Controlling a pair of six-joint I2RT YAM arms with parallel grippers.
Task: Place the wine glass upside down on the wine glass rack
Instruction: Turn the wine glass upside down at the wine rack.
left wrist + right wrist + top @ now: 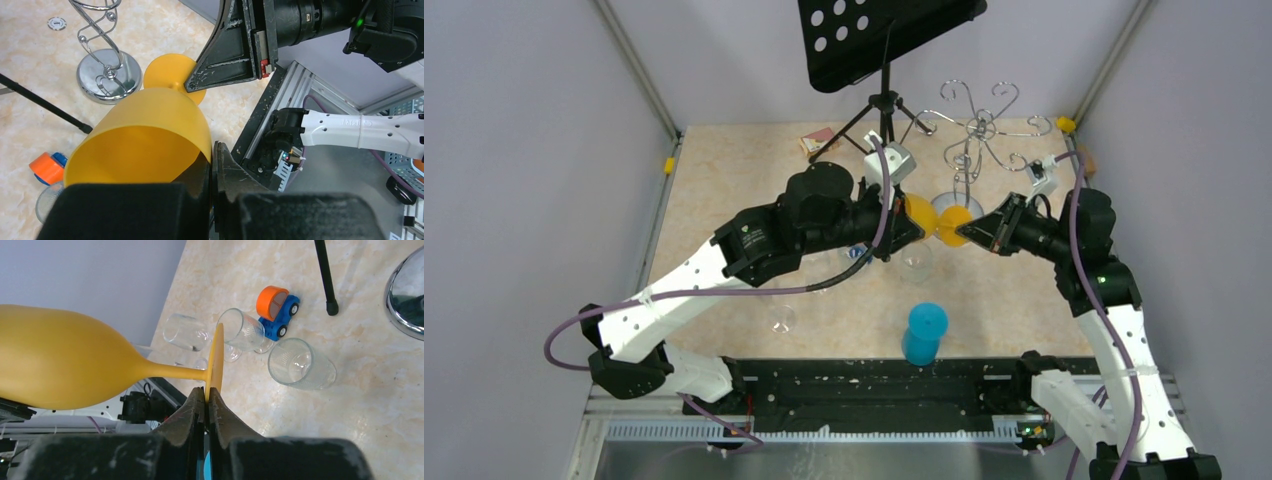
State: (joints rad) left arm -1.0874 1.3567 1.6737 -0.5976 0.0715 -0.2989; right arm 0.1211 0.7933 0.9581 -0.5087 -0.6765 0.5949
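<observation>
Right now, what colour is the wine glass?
The wine glass is yellow-orange throughout; clearest in the right wrist view.

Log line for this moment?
phase: handover | left gripper: shut on wine glass rim | right gripper: shut on its foot | rack: glass not on it

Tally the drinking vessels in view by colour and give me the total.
orange wine glass: 1
clear glasses: 4
blue cup: 1
Total: 6
</observation>
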